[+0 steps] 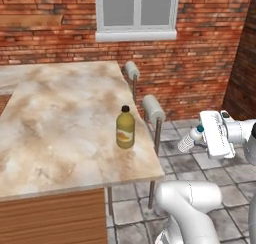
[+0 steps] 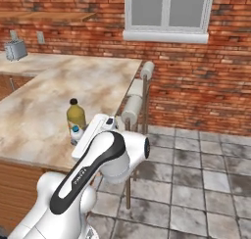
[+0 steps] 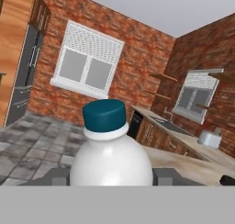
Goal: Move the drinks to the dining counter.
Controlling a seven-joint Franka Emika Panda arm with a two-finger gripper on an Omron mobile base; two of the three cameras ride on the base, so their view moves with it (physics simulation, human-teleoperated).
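Juice bottle (image 1: 125, 127) already on dining counter (image 1: 60, 138), frame centre. Gripper (image 1: 199, 138) at right edge grasps water bottle (image 1: 189, 140) above floor; placing left.

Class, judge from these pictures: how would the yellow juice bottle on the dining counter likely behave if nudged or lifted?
The juice bottle stands upright on the dining counter; its tall body could tip if nudged. It looks full, so likely fairly heavy for its size. Knocked over, its round body could roll toward the nearby edge.
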